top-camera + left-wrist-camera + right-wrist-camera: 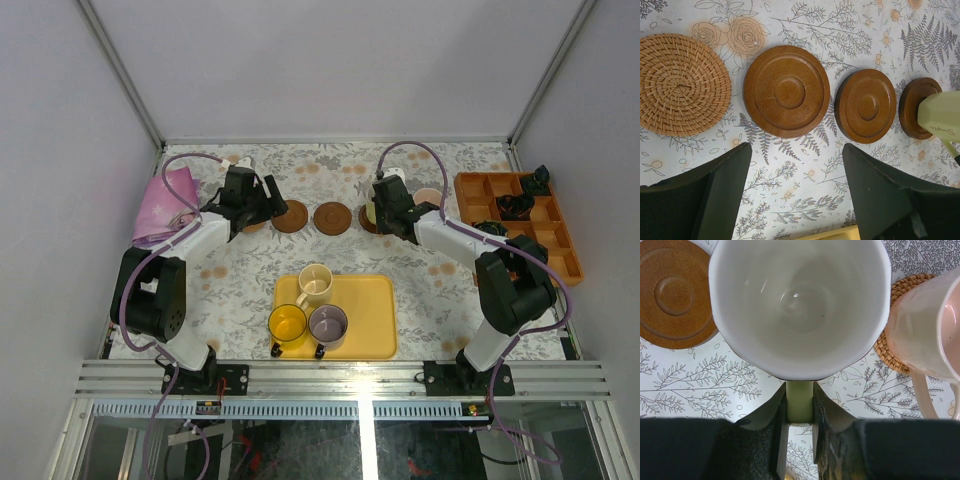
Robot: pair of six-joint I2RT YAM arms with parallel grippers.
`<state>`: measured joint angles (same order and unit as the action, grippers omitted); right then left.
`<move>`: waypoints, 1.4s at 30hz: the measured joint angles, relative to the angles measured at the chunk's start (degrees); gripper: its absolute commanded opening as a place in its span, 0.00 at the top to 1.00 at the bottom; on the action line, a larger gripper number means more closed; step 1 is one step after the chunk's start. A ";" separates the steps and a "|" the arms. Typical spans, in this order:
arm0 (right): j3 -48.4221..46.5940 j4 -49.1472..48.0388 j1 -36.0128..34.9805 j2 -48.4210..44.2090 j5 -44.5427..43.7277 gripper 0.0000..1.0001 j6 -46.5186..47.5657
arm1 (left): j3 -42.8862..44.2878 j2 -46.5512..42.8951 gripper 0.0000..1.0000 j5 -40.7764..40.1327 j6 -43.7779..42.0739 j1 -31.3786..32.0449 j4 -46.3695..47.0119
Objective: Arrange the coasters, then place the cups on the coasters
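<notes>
The worktop (pixel 240 290) carries a yellow tray (pixel 375 320) by its near edge, with three cups (pixel 313 285) on it. The left hand (pixel 796 147) hangs empty, jaws wide apart, over the row of coasters (pixel 787 90) near the far edge. The right hand (pixel 800 395) is clamped on the handle of the pale cup (pixel 800 305), which overlaps the middle of the dark coaster (pixel 675 295). The cup should probably be kept upright, then released.

The left gripper (pixel 796 150) gapes; the right gripper (pixel 800 396) is clamped.
</notes>
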<state>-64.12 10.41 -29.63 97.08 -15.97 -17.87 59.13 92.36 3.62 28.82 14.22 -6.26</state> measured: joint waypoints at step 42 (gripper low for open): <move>0.13 -0.46 -0.22 -13.90 -0.33 0.07 -1.60 | 0.00 -3.41 0.19 0.09 -2.34 0.00 -1.88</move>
<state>-63.99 9.96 -29.85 83.18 -16.29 -19.46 59.13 88.95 3.70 26.48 14.22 -8.14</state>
